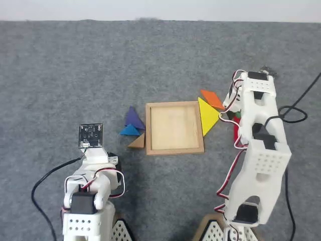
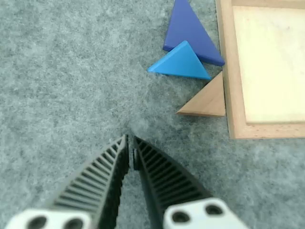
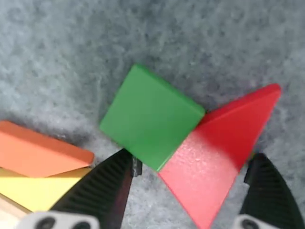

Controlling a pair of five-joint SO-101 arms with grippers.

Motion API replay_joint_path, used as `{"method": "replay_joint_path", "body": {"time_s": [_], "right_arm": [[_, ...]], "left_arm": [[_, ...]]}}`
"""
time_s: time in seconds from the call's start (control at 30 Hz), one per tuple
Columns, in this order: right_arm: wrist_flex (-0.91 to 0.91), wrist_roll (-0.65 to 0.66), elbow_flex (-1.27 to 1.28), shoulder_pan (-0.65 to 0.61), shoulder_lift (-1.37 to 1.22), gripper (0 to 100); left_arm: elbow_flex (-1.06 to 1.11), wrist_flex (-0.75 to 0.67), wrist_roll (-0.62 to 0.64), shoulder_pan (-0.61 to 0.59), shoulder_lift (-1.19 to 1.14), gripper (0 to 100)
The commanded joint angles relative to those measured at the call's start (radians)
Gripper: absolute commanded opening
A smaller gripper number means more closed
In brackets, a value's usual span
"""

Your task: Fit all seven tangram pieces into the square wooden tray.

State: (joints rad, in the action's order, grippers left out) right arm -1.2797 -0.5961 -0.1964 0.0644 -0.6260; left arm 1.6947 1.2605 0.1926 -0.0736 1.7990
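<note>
The right hand (image 3: 190, 164) hangs spread astride the red triangle (image 3: 224, 143), which touches the green square (image 3: 150, 117), seemingly lined up to pinch it. The left hand (image 2: 130, 140), pressed together, sits short of the tan triangle (image 2: 207, 101); the empty wooden tray (image 2: 225, 47) lies just beyond.

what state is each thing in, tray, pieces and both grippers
wooden tray, empty
purple triangle, outside tray, lying flat
blue triangle, outside tray
tan triangle, outside tray, against its rim
yellow triangle, outside tray, against its rim
orange parallelogram, outside tray
green square, outside tray, resting partly on the red triangle
red triangle, outside tray
left gripper, shut, holding nothing
right gripper, open
</note>
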Motion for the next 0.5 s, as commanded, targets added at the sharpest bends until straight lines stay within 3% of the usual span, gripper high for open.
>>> {"method": "replay_joint_path", "body": {"time_s": [0.0, 0.1, 0.33, 0.47], "right_arm": [[0.015, -0.011, -0.041, 0.018, -0.010, 25.7], [0.007, -0.011, -0.041, 0.018, -0.015, 20.4], [-0.039, -0.003, -0.052, 0.062, -0.004, 20.5], [-0.107, 0.064, -0.054, 0.082, 0.051, 20.4]], "left_arm": [[-0.012, 0.002, -0.009, -0.006, 0.020, 1], [-0.012, 0.002, -0.009, -0.006, 0.020, 1], [-0.012, 0.002, -0.009, -0.006, 0.020, 1], [-0.012, 0.002, -0.009, -0.006, 0.020, 1]]}}
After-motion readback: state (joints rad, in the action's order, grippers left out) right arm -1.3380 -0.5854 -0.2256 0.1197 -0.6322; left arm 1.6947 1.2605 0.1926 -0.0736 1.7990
